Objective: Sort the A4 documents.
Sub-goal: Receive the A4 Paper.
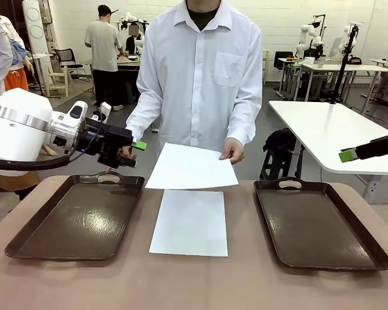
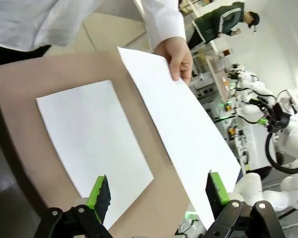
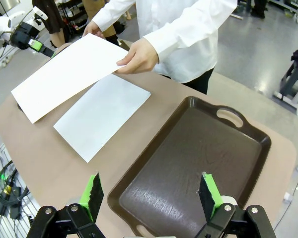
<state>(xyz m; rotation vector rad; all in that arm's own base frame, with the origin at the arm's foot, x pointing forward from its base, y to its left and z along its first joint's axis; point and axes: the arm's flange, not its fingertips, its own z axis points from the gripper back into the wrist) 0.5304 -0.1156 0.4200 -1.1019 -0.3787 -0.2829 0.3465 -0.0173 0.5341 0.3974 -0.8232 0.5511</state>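
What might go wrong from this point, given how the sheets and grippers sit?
1. The held sheet is in the air, pinched by the person's hand; the open left gripper, near its free edge, may miss or crumple it on closing.
2. The other sheet lies flat on the table, so a grasp may slide or crease it rather than lift it.

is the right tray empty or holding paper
Empty: the right tray shows a bare brown floor, with nothing lying in it.
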